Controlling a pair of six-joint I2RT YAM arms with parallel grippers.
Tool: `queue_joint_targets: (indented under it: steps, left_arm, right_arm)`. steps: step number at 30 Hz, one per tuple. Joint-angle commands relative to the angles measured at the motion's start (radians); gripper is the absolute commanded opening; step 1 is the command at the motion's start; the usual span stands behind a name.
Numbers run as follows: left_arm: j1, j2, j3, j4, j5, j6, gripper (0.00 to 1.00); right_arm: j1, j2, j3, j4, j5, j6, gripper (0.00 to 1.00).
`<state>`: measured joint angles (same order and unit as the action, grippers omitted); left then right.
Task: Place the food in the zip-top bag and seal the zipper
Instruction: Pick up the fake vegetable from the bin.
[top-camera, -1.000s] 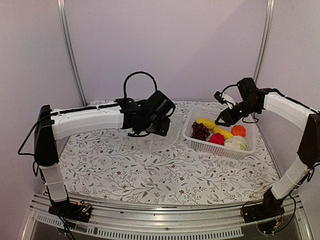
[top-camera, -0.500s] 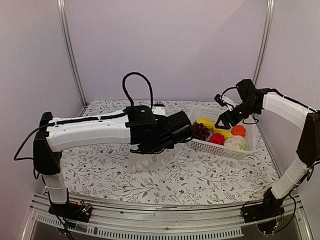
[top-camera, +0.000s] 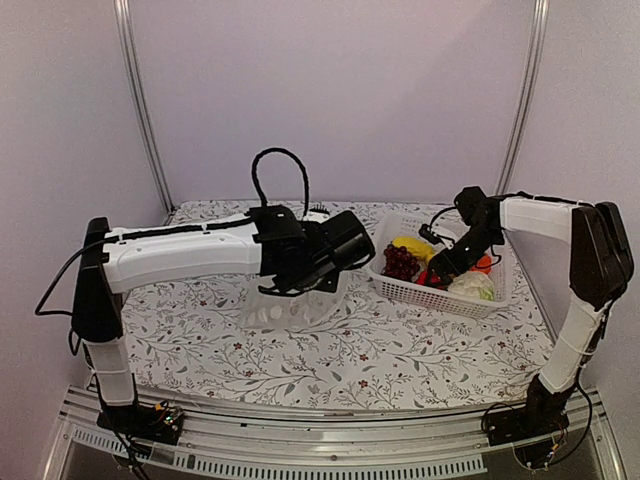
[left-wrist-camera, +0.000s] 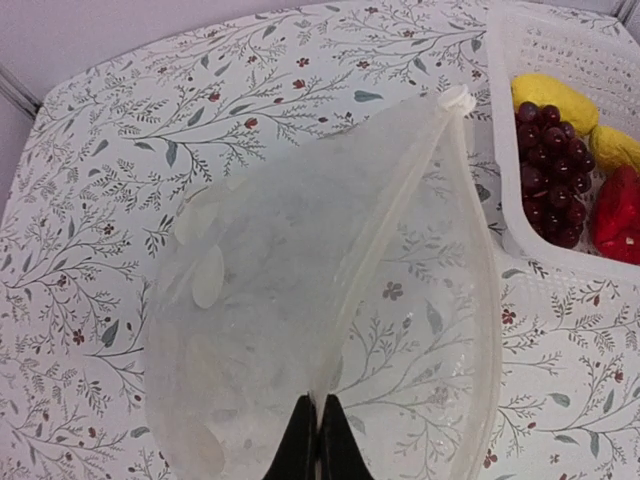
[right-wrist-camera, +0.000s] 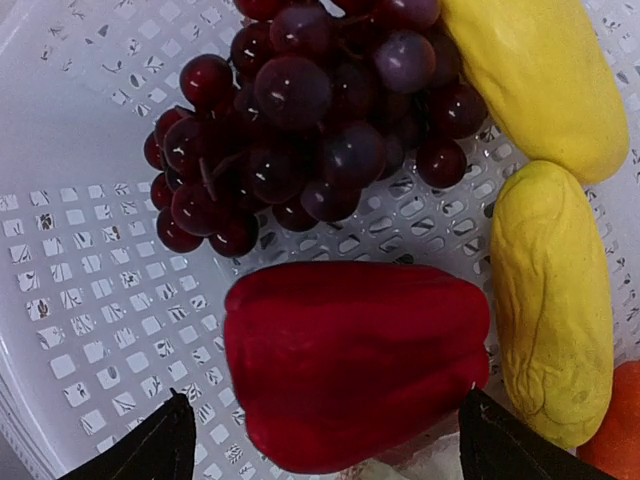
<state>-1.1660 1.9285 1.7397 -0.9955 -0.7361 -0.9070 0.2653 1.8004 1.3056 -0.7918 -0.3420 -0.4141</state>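
Right jaws gape over red pepper (right-wrist-camera: 352, 360); left jaws pinch zip-top bag (left-wrist-camera: 270, 300)

closed tool (left-wrist-camera: 319, 420) pinching clear bag (left-wrist-camera: 290, 280), grapes (left-wrist-camera: 550, 170) in basket (left-wrist-camera: 585, 50)

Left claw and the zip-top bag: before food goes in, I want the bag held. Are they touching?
Touching. The left wrist view shows the left claw shut on the zip-top bag, its mouth edge pinched between the closed jaws.

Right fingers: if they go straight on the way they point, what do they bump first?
Most likely the red pepper, which sits squarely between the open fingers; depth is hard to judge.
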Motion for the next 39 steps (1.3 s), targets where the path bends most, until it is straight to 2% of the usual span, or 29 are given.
queue_joint_targets:
  steps: [1, 3, 7, 11, 14, 17, 23, 25, 33, 39]
  left_arm:
    - [0.040, -0.024, -0.009, 0.116, 0.051, 0.105, 0.00]
    - [0.053, -0.025, -0.007, 0.134, 0.058, 0.121, 0.00]
    - [0.063, -0.020, -0.003, 0.162, 0.074, 0.142, 0.00]
    - [0.064, -0.013, -0.006, 0.173, 0.087, 0.148, 0.00]
    - [0.064, -0.014, -0.012, 0.178, 0.091, 0.147, 0.00]
    - [0.064, -0.021, -0.026, 0.189, 0.093, 0.148, 0.00]
    - [0.070, -0.026, -0.042, 0.208, 0.102, 0.161, 0.00]
    - [0.074, -0.022, -0.038, 0.215, 0.115, 0.167, 0.00]
    - [0.090, -0.016, -0.033, 0.249, 0.145, 0.188, 0.00]
    - [0.118, -0.015, -0.030, 0.282, 0.177, 0.187, 0.00]
  right_arm:
    - [-0.002, 0.062, -0.017, 0.016, 0.023, 0.017, 0.92]
    - [-0.003, 0.086, -0.015, 0.025, 0.021, 0.023, 0.99]
    - [-0.003, 0.113, -0.008, 0.060, 0.010, 0.032, 0.99]
    - [-0.002, 0.119, -0.001, 0.095, -0.110, 0.035, 0.99]
    - [-0.002, 0.124, 0.001, 0.134, -0.144, 0.046, 0.98]
    - [-0.003, 0.121, -0.009, 0.173, -0.171, 0.039, 0.86]
    - [-0.002, 0.080, -0.029, 0.180, -0.153, 0.036, 0.56]
    - [-0.003, 0.057, -0.038, 0.174, -0.142, 0.033, 0.50]
    - [-0.002, -0.142, -0.064, 0.135, -0.103, -0.008, 0.42]
    - [-0.002, -0.229, -0.028, 0.063, -0.185, -0.028, 0.41]
